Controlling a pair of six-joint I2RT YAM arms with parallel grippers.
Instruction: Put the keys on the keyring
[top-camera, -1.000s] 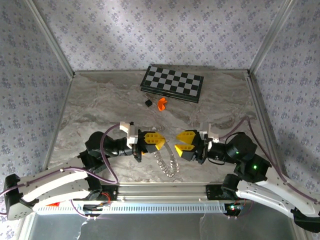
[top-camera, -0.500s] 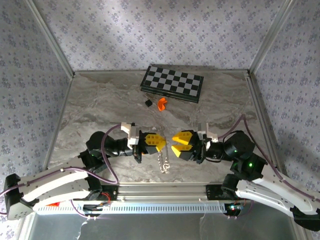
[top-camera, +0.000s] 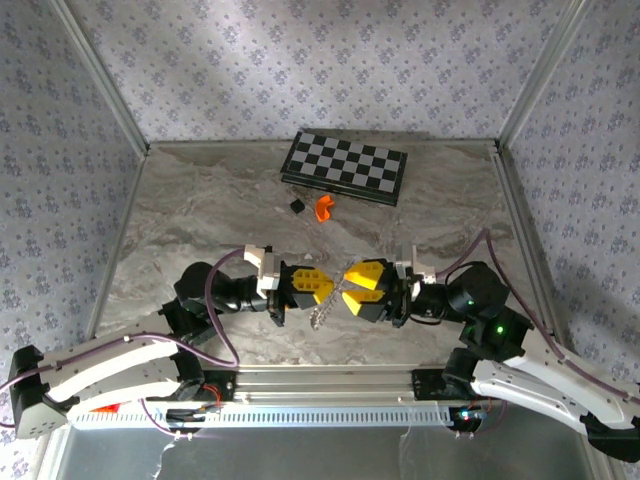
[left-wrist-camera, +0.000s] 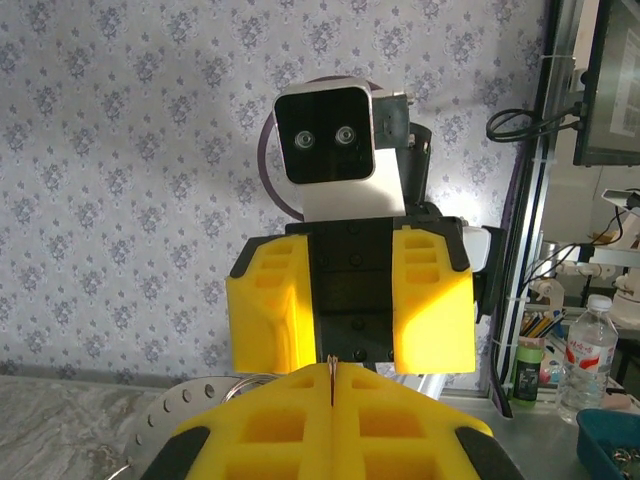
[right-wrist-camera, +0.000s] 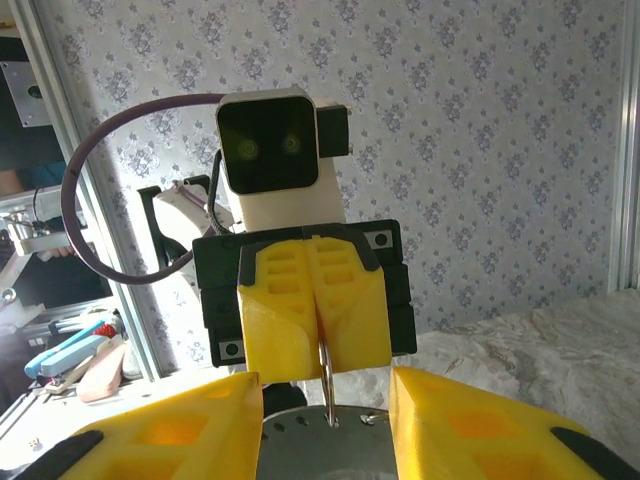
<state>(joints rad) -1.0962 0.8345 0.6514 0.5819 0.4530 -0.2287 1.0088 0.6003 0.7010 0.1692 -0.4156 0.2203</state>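
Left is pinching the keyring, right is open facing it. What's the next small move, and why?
Probably close the right gripper on the keyring. The left gripper is shut on the ring's thin metal edge, the loop hangs between the two grippers, and the right fingers stand open on either side of it, so a second grip looks ready.

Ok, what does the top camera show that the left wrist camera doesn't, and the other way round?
Top view: the chessboard at the back of the table, a small black cube and an orange curved piece in front of it, and the chain hanging under the left gripper. Left wrist view: a thin bit of metal pinched between its shut fingers, and a water bottle off to the side. Both: the right gripper, open, facing the left one.
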